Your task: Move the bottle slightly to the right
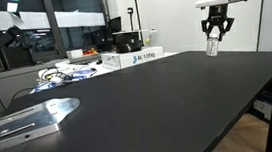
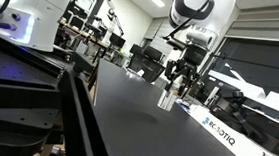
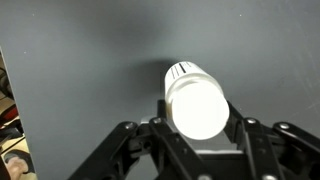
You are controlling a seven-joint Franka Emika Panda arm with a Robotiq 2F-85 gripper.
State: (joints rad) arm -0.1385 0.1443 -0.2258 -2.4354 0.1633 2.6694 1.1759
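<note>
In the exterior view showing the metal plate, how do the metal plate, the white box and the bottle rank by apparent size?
Largest: metal plate, though it is nearest the camera.
Then: white box.
Smallest: bottle.

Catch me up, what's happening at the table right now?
The arm's gripper is near the far edge of the black table with the bottle between its jaws, one on each side in the wrist view. They are clamped on it, and it is off the tabletop. The white boxes lie apart from it.
</note>
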